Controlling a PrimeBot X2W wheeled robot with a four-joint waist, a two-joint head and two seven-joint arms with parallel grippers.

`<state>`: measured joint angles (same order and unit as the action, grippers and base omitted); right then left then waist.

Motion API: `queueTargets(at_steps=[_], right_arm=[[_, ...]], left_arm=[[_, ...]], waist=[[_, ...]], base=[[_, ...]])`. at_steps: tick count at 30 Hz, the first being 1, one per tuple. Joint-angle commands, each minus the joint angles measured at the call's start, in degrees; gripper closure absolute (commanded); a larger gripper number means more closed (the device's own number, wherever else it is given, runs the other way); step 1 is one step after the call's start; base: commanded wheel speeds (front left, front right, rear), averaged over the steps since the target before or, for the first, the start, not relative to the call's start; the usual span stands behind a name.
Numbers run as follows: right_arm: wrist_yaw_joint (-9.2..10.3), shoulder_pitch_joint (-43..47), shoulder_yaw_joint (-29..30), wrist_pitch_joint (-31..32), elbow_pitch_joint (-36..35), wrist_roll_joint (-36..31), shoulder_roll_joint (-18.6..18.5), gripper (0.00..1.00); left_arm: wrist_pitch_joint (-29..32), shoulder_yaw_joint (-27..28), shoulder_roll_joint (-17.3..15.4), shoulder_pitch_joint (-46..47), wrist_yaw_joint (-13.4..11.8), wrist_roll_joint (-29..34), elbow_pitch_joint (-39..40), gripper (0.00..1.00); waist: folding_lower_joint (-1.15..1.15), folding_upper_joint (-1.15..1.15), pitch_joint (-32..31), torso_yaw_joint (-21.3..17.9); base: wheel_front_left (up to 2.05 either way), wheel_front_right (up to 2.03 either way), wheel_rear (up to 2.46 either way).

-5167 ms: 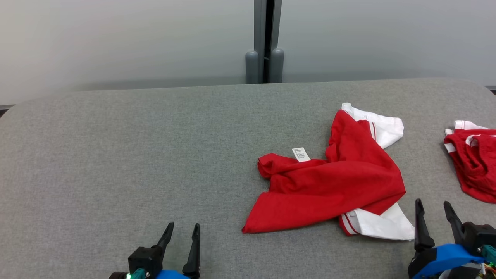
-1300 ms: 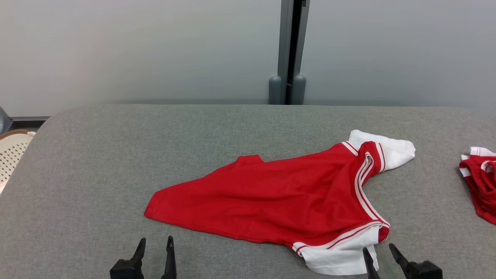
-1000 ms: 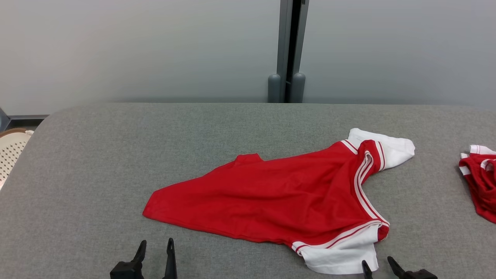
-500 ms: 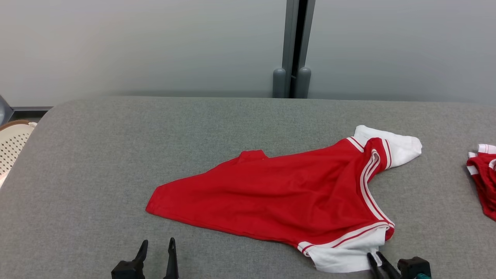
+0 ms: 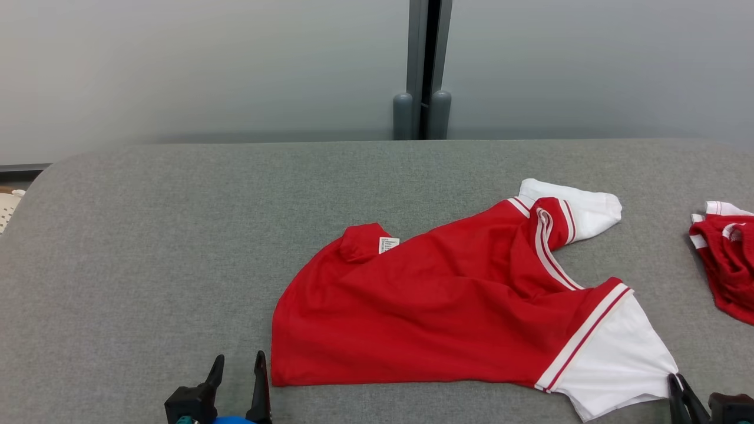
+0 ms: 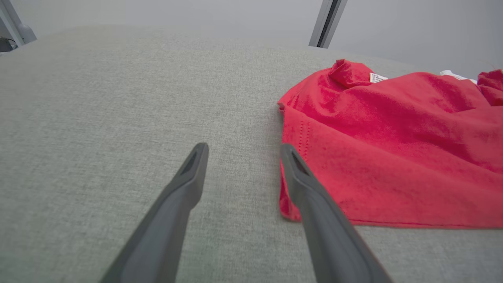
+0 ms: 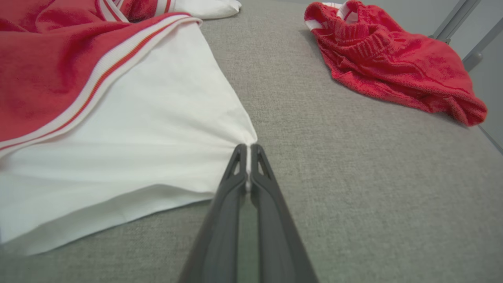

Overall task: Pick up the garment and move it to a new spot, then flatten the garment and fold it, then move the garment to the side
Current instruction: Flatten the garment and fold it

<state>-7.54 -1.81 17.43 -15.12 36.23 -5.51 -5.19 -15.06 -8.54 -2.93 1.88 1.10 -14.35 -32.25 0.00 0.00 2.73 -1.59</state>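
From my head camera, the garment [image 5: 447, 306], a red shirt with white sleeves, lies on the grey table [image 5: 147, 235], right of centre. Its body is spread mostly flat, with some wrinkles. A white label [image 5: 388, 244] shows at a small fold on its far left corner. The far sleeve [image 5: 589, 212] lies bunched towards the back. The near sleeve [image 5: 618, 347] is drawn out to a point towards my lower right. My right gripper [image 5: 676, 380] sits at that point, fingers together. My left gripper [image 5: 239, 357] rests at the bottom edge, just left of the shirt's near left corner, fingers apart and empty. A second garment [image 5: 727, 265], also red with white trim, lies crumpled at the table's right edge, apart from the shirt. A grey post [image 5: 421, 65] stands behind the table.

From my left wrist, my left gripper [image 6: 243, 148] is spread wide above the bare table [image 6: 98, 98], with nothing between the fingers. The garment [image 6: 393, 149] lies to the right; its hem corner is just beside my right-hand finger, and whether they touch I cannot tell.

From my right wrist, my right gripper [image 7: 247, 148] is closed tight, pinching the tip of the near sleeve [image 7: 157, 118], and the white cloth fans out in taut creases from the pinch. The second garment [image 7: 393, 74] lies beyond, on the table [image 7: 353, 177].
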Motion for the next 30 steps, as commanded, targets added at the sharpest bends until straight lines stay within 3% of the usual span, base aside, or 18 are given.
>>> queueTargets(at_steps=[1,8,19,20,22,27,30], right_arm=[[0.10,0.12,0.64,-0.02,-0.60,-0.37,-0.24,1.00],[0.10,-1.05,0.75,-0.02,-2.40,-0.87,0.74,1.00],[0.07,-2.69,-0.91,-0.02,-3.50,-0.36,1.55,1.00],[0.07,-2.83,-0.91,-0.02,-3.71,-0.24,1.54,1.00],[0.07,-2.86,-0.99,-0.02,-4.12,-0.07,1.51,1.00],[0.07,-2.81,-1.27,-0.03,-5.41,0.74,1.54,1.00],[0.07,-3.23,-1.49,-0.03,-6.96,2.11,1.65,1.00]], left_arm=[[-0.16,-0.46,0.04,1.06,0.42,-0.32,-0.26,0.00],[-0.16,-3.53,0.01,1.00,3.26,-3.22,-2.17,0.00],[0.22,-8.09,0.11,3.68,4.75,-6.68,-11.37,0.00],[0.29,-8.87,0.19,3.96,5.14,-7.19,-12.61,0.24],[0.41,-10.34,0.32,4.39,5.63,-8.16,-14.54,1.00],[0.44,-13.86,0.21,5.01,6.24,-10.82,-17.29,1.00],[0.11,-13.03,0.11,5.95,6.31,-11.64,-14.89,1.00]], waist=[[0.00,0.00,0.17,-0.21],[0.00,0.00,0.84,-1.10],[0.00,0.00,2.35,-2.05],[0.00,0.00,2.38,-2.13],[0.00,0.00,2.24,-2.23],[0.00,0.00,0.84,-1.87],[0.00,0.00,-0.11,-1.20]], base=[[0.00,0.00,0.00],[0.00,0.00,0.00],[0.00,0.00,0.00],[0.00,0.00,0.00],[0.00,0.00,0.00],[0.00,0.00,0.00],[0.00,0.00,0.00]])
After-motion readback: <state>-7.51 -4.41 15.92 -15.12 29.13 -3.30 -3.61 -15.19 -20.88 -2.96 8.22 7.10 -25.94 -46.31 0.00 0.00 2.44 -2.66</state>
